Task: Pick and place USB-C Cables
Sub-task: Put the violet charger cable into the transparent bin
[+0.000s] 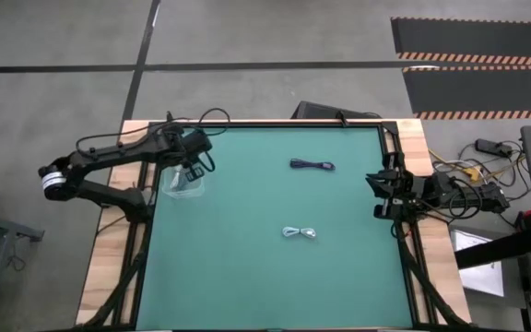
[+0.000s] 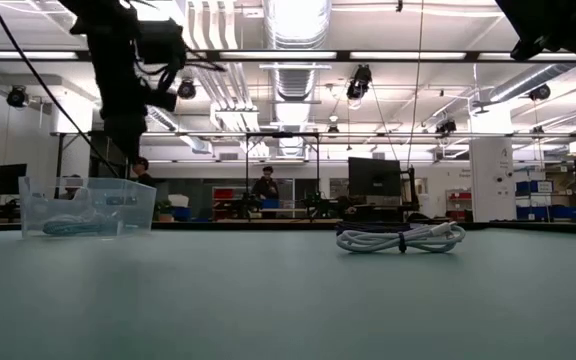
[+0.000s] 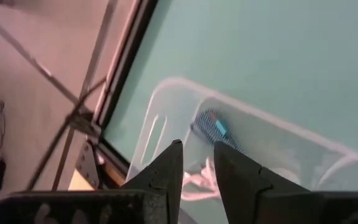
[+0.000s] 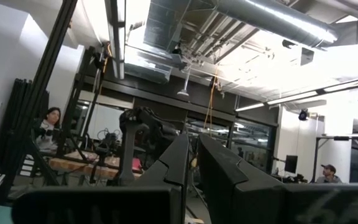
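A clear plastic container [image 1: 184,183] stands near the table's left edge. In the left wrist view it holds a blue cable bundle [image 3: 213,126] and a pale bundle [image 3: 197,180]. My left gripper [image 3: 197,163] hovers over the container [image 2: 88,207], its fingers narrowly open and empty. A dark blue cable bundle [image 1: 312,165] lies on the mat toward the far side. A white bundle [image 1: 300,233] lies flat near the middle and shows in the low view [image 2: 400,238]. My right gripper [image 1: 377,194] waits at the table's right edge, shut and raised.
The green mat [image 1: 247,277] covers the table inside a dark frame [image 1: 395,148]. Bare mat lies between the two loose cables and the container. People stand in the room behind the table, far from the arms.
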Controlling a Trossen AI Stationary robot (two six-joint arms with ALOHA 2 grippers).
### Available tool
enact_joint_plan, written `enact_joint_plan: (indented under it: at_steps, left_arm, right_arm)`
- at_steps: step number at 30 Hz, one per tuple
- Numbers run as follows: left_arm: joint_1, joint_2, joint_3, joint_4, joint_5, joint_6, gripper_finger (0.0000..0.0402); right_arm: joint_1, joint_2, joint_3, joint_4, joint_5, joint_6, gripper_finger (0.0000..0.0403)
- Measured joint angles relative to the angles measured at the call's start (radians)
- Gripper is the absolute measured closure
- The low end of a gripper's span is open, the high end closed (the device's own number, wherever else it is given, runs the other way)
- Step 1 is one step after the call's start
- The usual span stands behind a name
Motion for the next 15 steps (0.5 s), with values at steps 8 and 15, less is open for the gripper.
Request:
enact_joint_plan:
  at_steps: [8, 15]
  left_arm:
    - [-0.144, -0.001, 0.099, 0.050, 0.037, -0.093, 0.0326]
    - [-0.355, 0.002, 0.106, 0.234, 0.097, -0.233, 0.0327]
  right_arm:
    - [0.000, 0.000, 0.000, -0.015, 0.052, -0.002, 0.0376]
    - [0.000, 0.001, 0.000, -0.032, 0.052, 0.000, 0.0376]
